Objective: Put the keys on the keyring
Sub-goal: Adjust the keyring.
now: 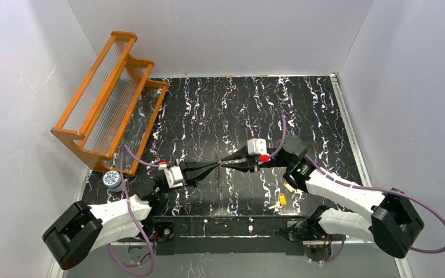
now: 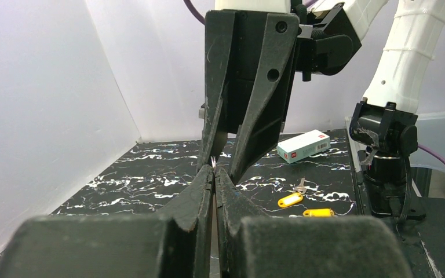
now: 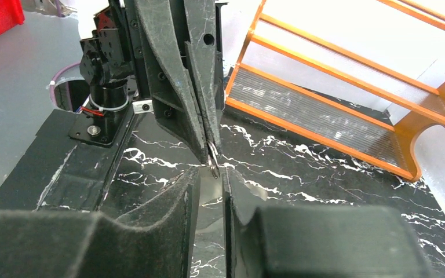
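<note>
Starting at the near edge: the keys (image 1: 282,198) are lying flat on the table (image 1: 208,104), close by the right arm (image 1: 347,194) and at roughly 4 o'clock from where the two sets of fingers meet, so well apart from the keyring. Just past them there's a white box with a teal side (image 2: 304,146), also flat on the table. Mid-table is the busy bit: the left fingers (image 3: 185,104) are pinched tight together with a thin silvery bit of the keyring (image 3: 212,157) clamped right at their tips, above the table. The right fingers (image 2: 263,116) come in tip to tip from 3 o'clock with a narrow gap between them, and the ring sits right at the mouth of that gap. I honestly can't tell if they're touching it. Out at 9 o'clock from the left fingers a small round blue-and-white thing (image 1: 113,179) sits near the table edge, and farther back at about 10 o'clock there's an orange rack (image 1: 81,145).
</note>
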`<state>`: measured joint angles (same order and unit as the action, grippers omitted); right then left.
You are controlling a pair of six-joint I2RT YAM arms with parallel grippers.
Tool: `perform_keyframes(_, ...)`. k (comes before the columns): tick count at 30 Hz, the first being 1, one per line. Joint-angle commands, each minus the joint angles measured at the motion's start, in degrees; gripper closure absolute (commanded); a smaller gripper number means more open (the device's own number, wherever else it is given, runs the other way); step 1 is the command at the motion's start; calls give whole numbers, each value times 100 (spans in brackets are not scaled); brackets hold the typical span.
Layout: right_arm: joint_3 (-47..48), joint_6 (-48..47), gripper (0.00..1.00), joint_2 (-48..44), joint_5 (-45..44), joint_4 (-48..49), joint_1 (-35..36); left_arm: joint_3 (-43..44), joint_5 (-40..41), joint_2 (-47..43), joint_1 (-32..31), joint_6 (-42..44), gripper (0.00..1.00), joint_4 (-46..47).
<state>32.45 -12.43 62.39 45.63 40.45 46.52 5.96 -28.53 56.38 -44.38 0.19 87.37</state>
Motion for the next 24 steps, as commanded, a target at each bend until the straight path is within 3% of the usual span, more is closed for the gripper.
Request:
perform_keyframes(1,213,-41,75,67,250,278,-2,55,-46,-31,-9,17,100,465)
perform_keyframes(6,230,-32,98,82,285,273,5,47,-48,-35,-9,20,100,465)
perform_keyframes(13,321,-165,99,-30,23,-251,3,-42,16,-51,-9,-151,100,457)
perform_keyframes(14,420,-259,99,-46,-38,-506,-2,-75,71,-75,-14,-144,97,456)
perform_keyframes(16,622,-460,99,-43,-199,-1119,2,-131,184,-172,-11,-98,79,374)
perform_keyframes(19,953,-830,99,6,-422,-2067,4,-120,276,-360,-11,82,61,-58)
perform_keyframes(24,1593,-1546,99,220,-794,-3853,5,151,136,-642,-9,552,52,-1395)
